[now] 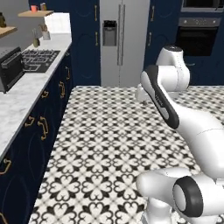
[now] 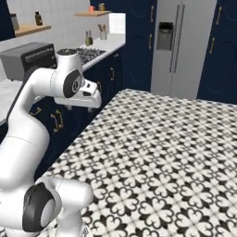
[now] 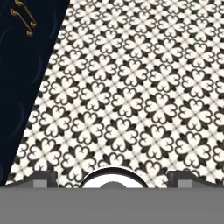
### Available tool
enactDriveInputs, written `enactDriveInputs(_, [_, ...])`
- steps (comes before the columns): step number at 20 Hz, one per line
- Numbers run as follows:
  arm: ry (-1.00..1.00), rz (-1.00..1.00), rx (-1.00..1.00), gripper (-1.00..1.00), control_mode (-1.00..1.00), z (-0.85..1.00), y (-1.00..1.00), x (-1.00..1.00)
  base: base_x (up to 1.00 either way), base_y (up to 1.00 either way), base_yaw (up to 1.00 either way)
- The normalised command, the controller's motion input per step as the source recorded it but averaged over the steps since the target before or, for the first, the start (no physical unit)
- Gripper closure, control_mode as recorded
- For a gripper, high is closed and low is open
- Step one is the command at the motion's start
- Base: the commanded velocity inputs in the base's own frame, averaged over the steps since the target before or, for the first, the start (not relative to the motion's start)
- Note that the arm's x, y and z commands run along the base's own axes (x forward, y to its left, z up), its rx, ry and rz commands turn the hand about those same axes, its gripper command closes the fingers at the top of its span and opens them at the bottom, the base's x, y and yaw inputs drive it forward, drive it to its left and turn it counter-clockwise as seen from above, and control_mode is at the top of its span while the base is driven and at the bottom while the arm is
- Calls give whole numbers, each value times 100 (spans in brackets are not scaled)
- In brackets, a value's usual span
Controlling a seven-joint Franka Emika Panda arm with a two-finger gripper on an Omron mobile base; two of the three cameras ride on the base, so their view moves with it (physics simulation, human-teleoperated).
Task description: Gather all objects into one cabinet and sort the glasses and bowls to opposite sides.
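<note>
White arm folded close over the base, gripper (image 3: 113,180) pointing down at the patterned tile floor (image 3: 131,109). Your fingertips (image 3: 41,178) sit at the far edges of the hand view, jaws spread as wide as they go, nothing between them and nothing touched.

To your left, the navy lower cabinets (image 1: 41,131) with brass pulls run under the marble counter (image 1: 22,98). Further along it: a dark toaster oven (image 1: 9,68), then the cooktop (image 1: 39,59).

Far end, a small orange cup (image 1: 34,8) stands on the bare wooden wall shelf (image 1: 35,14), an orange piece beside it too small to identify. The other tableware and the target cabinet can't be picked out from here.

Handling judgement: the cups look light, rigid and smooth, so likely slippery. Take one across the body below the rim, squarely. All of it is well apart from your gripper; you'd need to drive closer first.
</note>
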Motion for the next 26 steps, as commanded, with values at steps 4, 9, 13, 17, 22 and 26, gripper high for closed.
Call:
enactDriveInputs(4, [0, 0, 0, -100, 100, 0, 0, 0, 100, 0, 8])
enactDriveInputs(9, [0, 0, 0, -100, 100, 0, 0, 0, 100, 0, 11])
enactDriveInputs(13, [0, 0, 0, -100, 100, 0, 0, 0, 100, 0, 10])
enactDriveInputs(17, [0, 0, 0, -100, 100, 0, 0, 0, 100, 0, 8])
enactDriveInputs(22, [0, 0, 0, -100, 100, 0, 0, 0, 100, 0, 6])
enactDriveInputs(26, [0, 0, 0, -100, 100, 0, 0, 0, 100, 0, 12])
